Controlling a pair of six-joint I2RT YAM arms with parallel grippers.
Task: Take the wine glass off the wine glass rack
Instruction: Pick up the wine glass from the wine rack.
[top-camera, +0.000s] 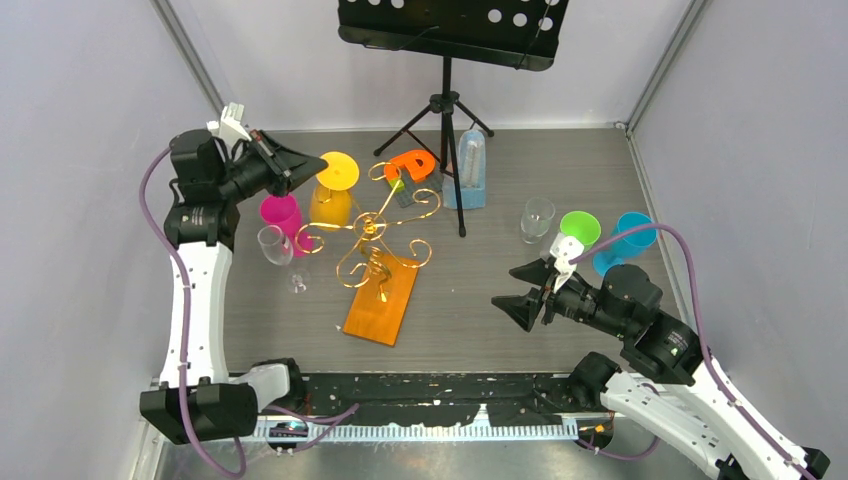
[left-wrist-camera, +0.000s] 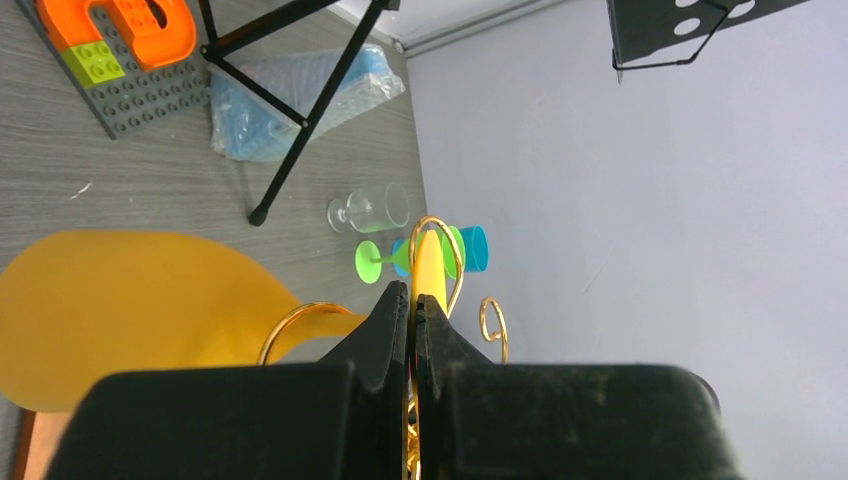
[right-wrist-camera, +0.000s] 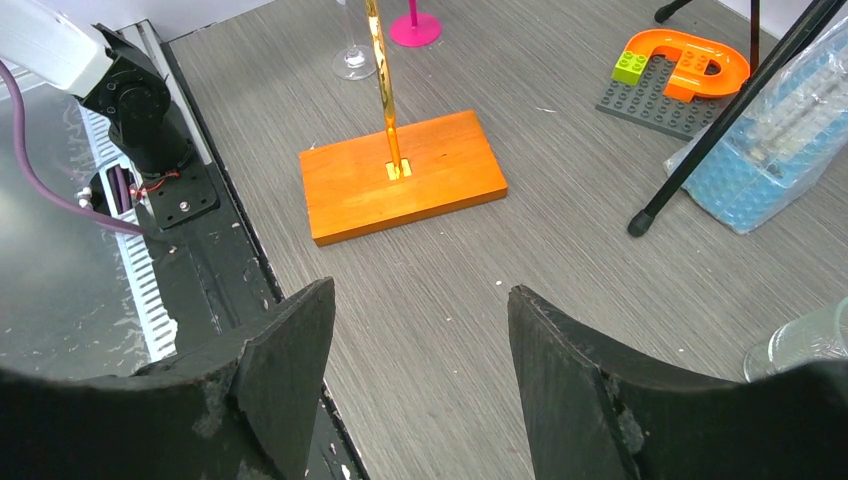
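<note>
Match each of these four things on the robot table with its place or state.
1 yellow plastic wine glass
2 black right pincer
3 black left pincer
4 green plastic wine glass

A open
B shut
C between a clear wine glass and a blue plastic wine glass
D upside down at the gold wire rack on its orange wooden base

Pairs: 1-D, 2-A, 3-B, 4-C

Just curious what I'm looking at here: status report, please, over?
Left end effector shut on yellow wine glass, at its foot. Right end effector open, empty. Glass not yet off wine glass rack. Rack's gold scrolls and pink glass crowd it.
</note>
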